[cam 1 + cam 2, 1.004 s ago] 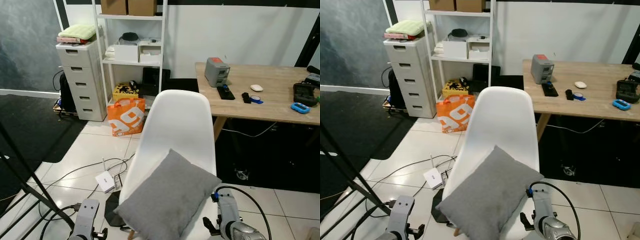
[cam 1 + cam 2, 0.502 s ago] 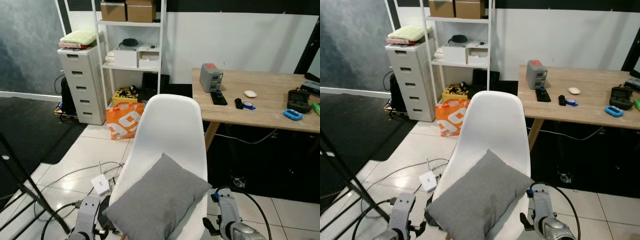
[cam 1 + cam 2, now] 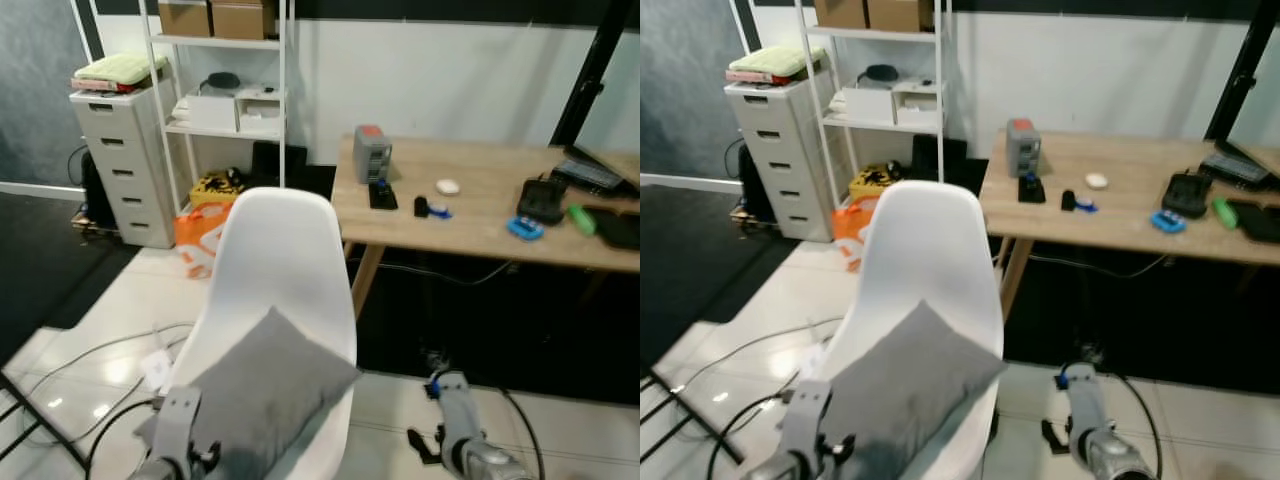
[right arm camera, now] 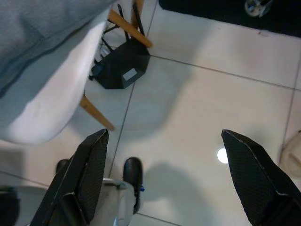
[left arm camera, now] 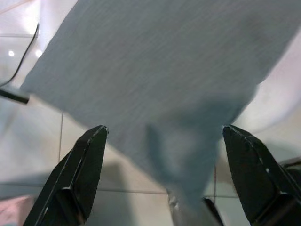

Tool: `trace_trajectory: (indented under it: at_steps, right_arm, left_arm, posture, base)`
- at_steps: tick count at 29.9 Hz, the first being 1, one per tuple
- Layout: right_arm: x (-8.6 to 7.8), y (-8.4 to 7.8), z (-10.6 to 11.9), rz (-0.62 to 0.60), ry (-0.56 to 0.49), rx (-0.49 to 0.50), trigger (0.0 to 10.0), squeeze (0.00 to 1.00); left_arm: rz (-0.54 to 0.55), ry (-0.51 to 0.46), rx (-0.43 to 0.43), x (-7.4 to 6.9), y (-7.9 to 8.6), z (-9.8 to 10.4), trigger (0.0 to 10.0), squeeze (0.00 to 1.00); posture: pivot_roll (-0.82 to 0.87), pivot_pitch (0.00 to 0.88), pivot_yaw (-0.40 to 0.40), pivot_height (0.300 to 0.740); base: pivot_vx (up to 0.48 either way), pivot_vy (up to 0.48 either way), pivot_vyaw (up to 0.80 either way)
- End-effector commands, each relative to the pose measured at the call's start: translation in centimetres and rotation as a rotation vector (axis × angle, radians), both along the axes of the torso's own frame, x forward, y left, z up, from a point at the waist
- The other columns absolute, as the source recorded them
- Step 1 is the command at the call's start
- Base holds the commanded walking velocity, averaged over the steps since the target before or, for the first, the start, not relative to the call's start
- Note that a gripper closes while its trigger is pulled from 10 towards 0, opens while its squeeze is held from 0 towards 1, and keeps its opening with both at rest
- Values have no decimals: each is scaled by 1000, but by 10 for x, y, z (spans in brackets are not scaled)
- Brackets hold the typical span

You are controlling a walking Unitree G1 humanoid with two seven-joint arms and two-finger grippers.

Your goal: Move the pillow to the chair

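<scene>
With both my left gripper (image 5: pixel 162 179) and right gripper (image 4: pixel 164 174) spread wide and empty, the pillow (image 3: pixel 255 395), overhanging the chair (image 3: pixel 280 250) toward seven o'clock, may slide off.

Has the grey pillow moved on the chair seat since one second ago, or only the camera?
No. The grey pillow lies on the white chair seat just as before, leaning against its backrest; the whole picture shifted, so the camera moved.

A workroom or office — a desk (image 3: pixel 470 215) strewn with gadgets, a shelf (image 3: pixel 225 75) (boxes on top), drawers (image 3: pixel 120 165), cables (image 3: pixel 70 350) across tiles.
</scene>
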State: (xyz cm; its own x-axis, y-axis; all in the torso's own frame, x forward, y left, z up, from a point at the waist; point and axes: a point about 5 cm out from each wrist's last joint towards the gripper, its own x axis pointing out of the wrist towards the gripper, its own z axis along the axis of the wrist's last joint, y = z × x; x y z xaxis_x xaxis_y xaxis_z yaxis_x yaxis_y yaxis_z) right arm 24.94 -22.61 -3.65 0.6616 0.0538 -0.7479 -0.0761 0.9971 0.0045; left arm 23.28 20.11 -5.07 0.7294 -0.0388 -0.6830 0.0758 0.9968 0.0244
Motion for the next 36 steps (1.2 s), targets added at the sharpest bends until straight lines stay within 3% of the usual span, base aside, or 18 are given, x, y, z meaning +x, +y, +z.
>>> trace_trajectory:
  at_steps: [1,36]
  right_arm:
    - [2,6,1,17,-15,24,10000,0]
    - [-1,15,-2,102,2,83,10000,0]
  left_arm:
    - [11,9,9,-3,5,-1,10000,0]
    - [40,31,29,-11,13,-5,10000,0]
  posture:
    - [-150,13,-28,740]
    - [-145,0,-18,740]
  base:
    - [0,-480,794]
    - [0,-14,782]
